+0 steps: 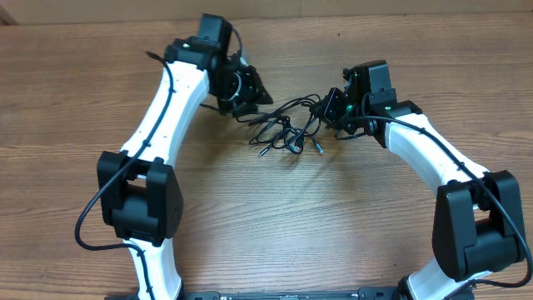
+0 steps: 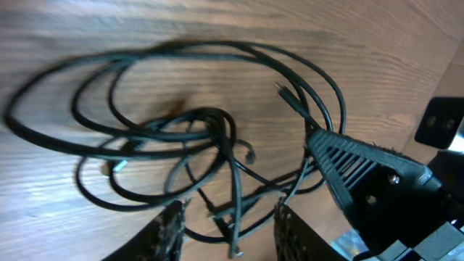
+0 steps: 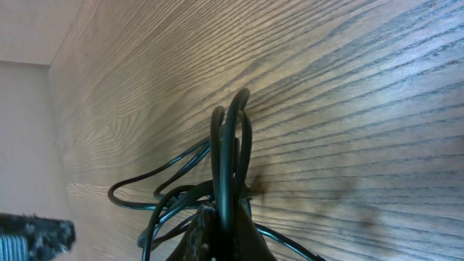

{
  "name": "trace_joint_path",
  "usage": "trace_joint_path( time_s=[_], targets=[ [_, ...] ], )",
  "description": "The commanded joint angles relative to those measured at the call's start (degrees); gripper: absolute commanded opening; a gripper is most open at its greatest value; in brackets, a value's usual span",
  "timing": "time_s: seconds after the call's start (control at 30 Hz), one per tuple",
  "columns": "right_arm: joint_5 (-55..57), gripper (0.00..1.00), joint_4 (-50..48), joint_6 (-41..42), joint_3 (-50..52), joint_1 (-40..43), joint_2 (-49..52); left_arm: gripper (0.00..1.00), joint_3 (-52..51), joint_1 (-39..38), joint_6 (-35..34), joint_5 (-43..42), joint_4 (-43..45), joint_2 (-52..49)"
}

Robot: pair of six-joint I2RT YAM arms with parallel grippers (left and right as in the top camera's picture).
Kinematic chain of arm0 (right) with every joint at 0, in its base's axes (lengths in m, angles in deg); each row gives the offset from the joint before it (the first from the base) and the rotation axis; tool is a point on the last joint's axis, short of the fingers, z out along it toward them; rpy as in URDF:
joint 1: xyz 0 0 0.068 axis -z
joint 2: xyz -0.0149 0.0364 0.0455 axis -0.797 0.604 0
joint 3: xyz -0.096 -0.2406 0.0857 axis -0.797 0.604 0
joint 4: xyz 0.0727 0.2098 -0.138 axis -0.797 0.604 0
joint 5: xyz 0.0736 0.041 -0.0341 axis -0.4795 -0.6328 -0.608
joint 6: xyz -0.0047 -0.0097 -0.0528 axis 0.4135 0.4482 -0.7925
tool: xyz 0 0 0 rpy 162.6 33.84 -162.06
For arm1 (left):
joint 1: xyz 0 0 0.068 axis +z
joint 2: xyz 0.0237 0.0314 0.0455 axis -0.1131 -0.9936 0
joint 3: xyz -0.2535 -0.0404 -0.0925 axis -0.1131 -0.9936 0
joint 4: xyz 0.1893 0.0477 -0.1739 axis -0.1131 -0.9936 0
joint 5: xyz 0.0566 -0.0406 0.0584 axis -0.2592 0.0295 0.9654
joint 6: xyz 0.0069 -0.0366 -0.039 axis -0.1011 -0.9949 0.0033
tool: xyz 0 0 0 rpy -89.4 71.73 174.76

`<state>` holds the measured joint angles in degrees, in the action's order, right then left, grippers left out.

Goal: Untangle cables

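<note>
The wooden worktop (image 1: pixel 266 217) has lots of bare room. The big open part is in the lower middle of the overhead view, between the two white and black arms. There is also bare wood along the top of that view. In the right wrist view the edge of the worktop runs down the upper left of the frame.

The cables (image 1: pixel 287 129) lie in a small black tangle in the upper middle of the overhead view, well away from any edge. They sit right between the two pincers. Little silver plug tips stick out at the bottom of the tangle.

The left pincer (image 1: pixel 247 98) is just to the left of the tangle. In the left wrist view its two fingers (image 2: pixel 170 228) stand apart at the bottom of the frame. It is released. A thin cord end lies loose in the gap between them.

The right pincer (image 1: pixel 327 110) is at the right side of the tangle. It is clenched tight on a few cable strands. In the right wrist view the strands rise out of it in a tall loop.
</note>
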<state>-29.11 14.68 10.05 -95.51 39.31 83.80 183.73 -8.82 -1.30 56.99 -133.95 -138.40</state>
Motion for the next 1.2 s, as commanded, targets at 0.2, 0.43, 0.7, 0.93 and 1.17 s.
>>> trace_joint_path(
  time_s=[0.2,0.43,0.7,0.93,1.17],
  targets=[
    [0.5,0.04,-0.81,2.25,-0.7,-2.25,0.15,0.45,-2.23,-2.4,-5.27,2.69,0.37,0.87],
    [0.59,0.04,-0.92,2.25,-0.7,-2.64,0.15,0.38,-7.1,-3.45,-5.6,1.51,3.52,0.87],
    [1.9,0.04,-0.87,1.99,-0.7,-2.62,0.15,0.04,-12.26,-3.78,-5.27,1.7,7.48,0.87],
    [5.22,0.04,-0.44,1.55,-0.7,-2.01,0.15,0.04,-12.52,-3.48,3.61,5.09,6.38,0.87],
    [7.26,0.04,-0.24,-1.01,-0.7,-1.73,0.15,0.04,-12.52,-2.25,7.74,15.85,1.07,0.87]
  ],
)
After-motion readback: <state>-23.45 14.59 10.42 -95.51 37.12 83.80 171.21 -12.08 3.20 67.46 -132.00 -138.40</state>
